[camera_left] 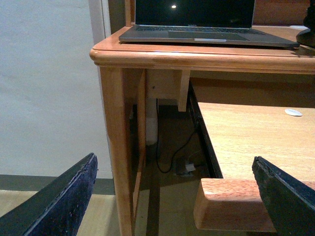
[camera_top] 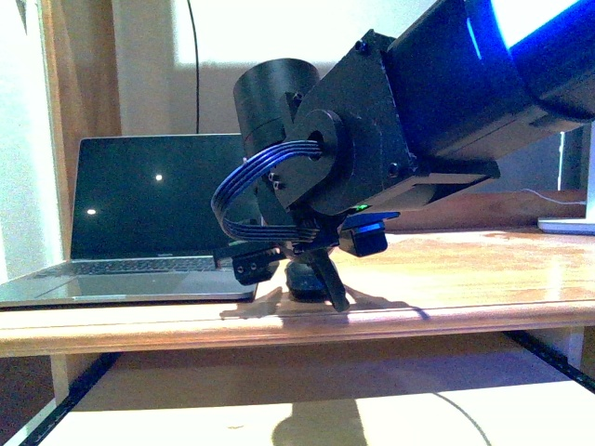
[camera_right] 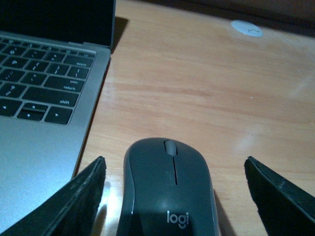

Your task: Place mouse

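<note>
The mouse (camera_right: pixel 167 191) is dark grey and domed, with a scroll wheel and a "logi" mark. It lies on the wooden desk top (camera_right: pixel 197 88), just beside the laptop's (camera_right: pixel 44 98) right edge. My right gripper (camera_right: pixel 173 164) is open, with one finger (camera_right: pixel 83 196) on each side of the mouse and gaps between both and the mouse. In the front view the right gripper (camera_top: pixel 296 269) sits low over the mouse (camera_top: pixel 305 283), which is mostly hidden. My left gripper (camera_left: pixel 173 158) is open and empty, low in front of the desk's left leg (camera_left: pixel 115 147).
The open laptop (camera_top: pixel 149 204) stands on the left of the desk (camera_top: pixel 465 269), its screen dark. A white base (camera_top: pixel 567 223) stands at the far right. A pull-out shelf (camera_left: pixel 246 132) under the desk holds a small white disc (camera_left: pixel 293 112). Cables lie on the floor (camera_left: pixel 177 157).
</note>
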`<state>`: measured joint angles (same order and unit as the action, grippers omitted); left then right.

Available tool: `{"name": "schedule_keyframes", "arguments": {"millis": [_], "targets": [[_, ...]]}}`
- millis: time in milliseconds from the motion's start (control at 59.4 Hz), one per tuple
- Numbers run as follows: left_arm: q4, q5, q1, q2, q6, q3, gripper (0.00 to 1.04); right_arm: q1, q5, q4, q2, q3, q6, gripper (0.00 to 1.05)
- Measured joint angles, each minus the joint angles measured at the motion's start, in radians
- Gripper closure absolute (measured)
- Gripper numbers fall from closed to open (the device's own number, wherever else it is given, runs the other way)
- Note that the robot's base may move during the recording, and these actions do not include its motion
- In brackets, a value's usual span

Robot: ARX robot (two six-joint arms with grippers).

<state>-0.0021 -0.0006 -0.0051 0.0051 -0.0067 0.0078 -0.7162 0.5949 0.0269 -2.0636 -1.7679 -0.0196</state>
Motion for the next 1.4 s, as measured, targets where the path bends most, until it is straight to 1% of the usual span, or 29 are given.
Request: {"name": "schedule_keyframes", "arguments": {"millis": [17, 51, 118, 219, 387, 421, 522, 623, 674, 707, 792, 809, 859, 893, 994, 1095, 1179, 1230, 1314, 1398], "targets": [[0.0, 0.0, 0.0, 0.0, 0.0, 0.0, 0.08, 0.0, -0.005, 0.005, 0.002, 0.001, 0.003, 0.08], [0.0, 0.0, 0.0, 0.0, 0.0, 0.0, 0.08, 0.003, -0.011, 0.017, 0.007, 0.009, 0.007, 0.06], [0.0, 0.0, 0.0, 0.0, 0.0, 0.0, 0.08, 0.011, -0.029, 0.048, 0.031, 0.044, 0.02, 0.07], [0.0, 0.0, 0.0, 0.0, 0.0, 0.0, 0.08, 0.033, -0.079, 0.114, 0.102, 0.135, 0.045, 0.07], [0.0, 0.0, 0.0, 0.0, 0.0, 0.0, 0.08, 0.103, -0.205, 0.25, 0.296, 0.353, 0.076, 0.07], [0.0, 0.0, 0.0, 0.0, 0.0, 0.0, 0.08, 0.128, -0.249, 0.277, 0.358, 0.422, 0.083, 0.07], [0.0, 0.0, 0.0, 0.0, 0.0, 0.0, 0.08, 0.231, -0.459, 0.372, 0.586, 0.696, 0.096, 0.07], [0.0, 0.0, 0.0, 0.0, 0.0, 0.0, 0.08, 0.353, -0.737, 0.438, 0.805, 0.988, 0.094, 0.07], [0.0, 0.0, 0.0, 0.0, 0.0, 0.0, 0.08, 0.401, -0.818, 0.456, 0.874, 1.085, 0.092, 0.07], [0.0, 0.0, 0.0, 0.0, 0.0, 0.0, 0.08, 0.439, -0.896, 0.472, 0.924, 1.161, 0.084, 0.07], [0.0, 0.0, 0.0, 0.0, 0.0, 0.0, 0.08, 0.504, -1.006, 0.484, 1.003, 1.284, 0.067, 0.07], [0.0, 0.0, 0.0, 0.0, 0.0, 0.0, 0.08, 0.522, -1.051, 0.486, 1.024, 1.316, 0.058, 0.07], [0.0, 0.0, 0.0, 0.0, 0.0, 0.0, 0.08, 0.559, -1.126, 0.485, 1.064, 1.375, 0.043, 0.07], [0.0, 0.0, 0.0, 0.0, 0.0, 0.0, 0.08, 0.598, -1.203, 0.482, 1.1, 1.426, 0.024, 0.07], [0.0, 0.0, 0.0, 0.0, 0.0, 0.0, 0.08, 0.699, -1.367, 0.46, 1.156, 1.511, -0.035, 0.07], [0.0, 0.0, 0.0, 0.0, 0.0, 0.0, 0.08, 0.802, -1.501, 0.404, 1.163, 1.569, -0.129, 0.07], [0.0, 0.0, 0.0, 0.0, 0.0, 0.0, 0.08, 0.871, -1.576, 0.361, 1.153, 1.595, -0.212, 0.07], [0.0, 0.0, 0.0, 0.0, 0.0, 0.0, 0.08, 0.892, -1.595, 0.345, 1.141, 1.6, -0.245, 0.07], [0.0, 0.0, 0.0, 0.0, 0.0, 0.0, 0.08, 0.897, -1.59, 0.33, 1.114, 1.606, -0.316, 0.07], [0.0, 0.0, 0.0, 0.0, 0.0, 0.0, 0.08, 0.876, -1.553, 0.366, 1.073, 1.617, -0.359, 0.07]]}}
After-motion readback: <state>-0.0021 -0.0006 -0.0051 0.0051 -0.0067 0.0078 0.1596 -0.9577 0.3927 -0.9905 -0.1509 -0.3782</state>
